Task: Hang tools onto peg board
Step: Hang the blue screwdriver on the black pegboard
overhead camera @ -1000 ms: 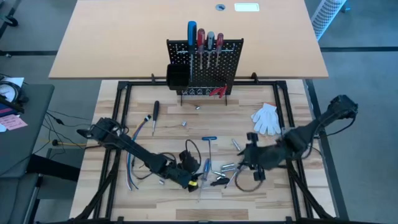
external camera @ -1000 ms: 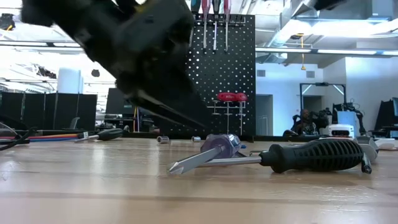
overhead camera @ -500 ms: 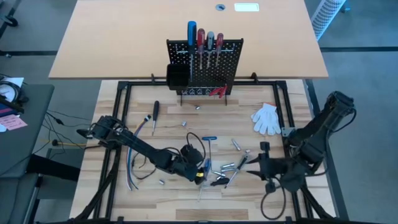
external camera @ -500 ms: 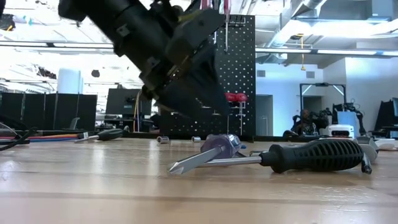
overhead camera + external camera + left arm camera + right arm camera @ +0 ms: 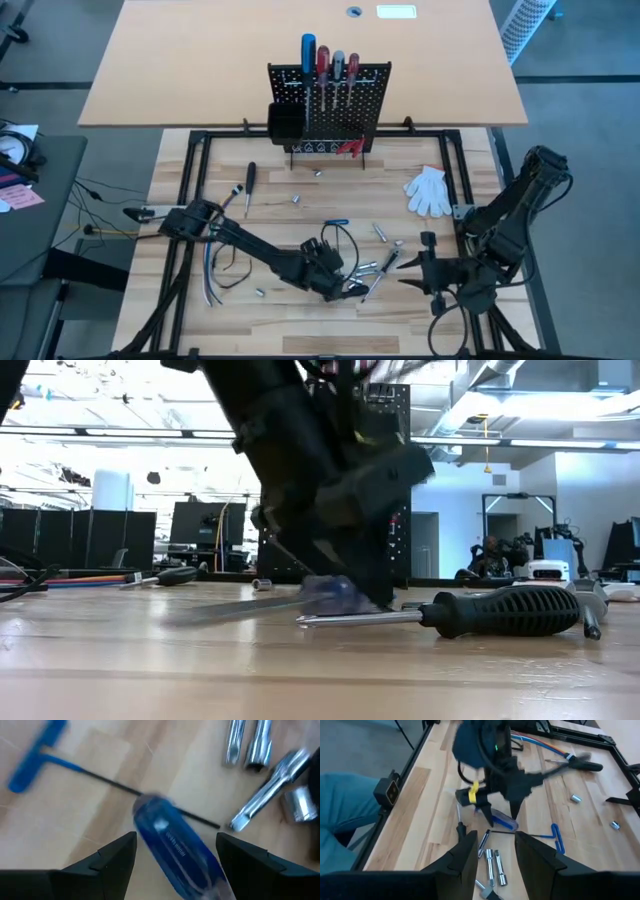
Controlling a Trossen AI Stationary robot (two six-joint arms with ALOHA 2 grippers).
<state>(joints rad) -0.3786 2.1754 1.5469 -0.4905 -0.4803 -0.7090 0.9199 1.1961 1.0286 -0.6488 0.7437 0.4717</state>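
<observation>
Reaching low over the table (image 5: 180, 150), my left gripper (image 5: 175, 852) has its jaws spread wide around the blue-handled screwdriver (image 5: 175, 845), which lies between them ungripped beside silver bits (image 5: 250, 750). My right gripper (image 5: 408, 272) waits near the right edge, jaws parted and empty. Behind stands the peg board (image 5: 330, 110), with screwdrivers (image 5: 325, 60) already hung.

We see two dark, slender jointed arms, each ending in black tapered fingers. The left arm (image 5: 250, 250) carries looped black cable and a yellow tag (image 5: 473, 790).
</observation>
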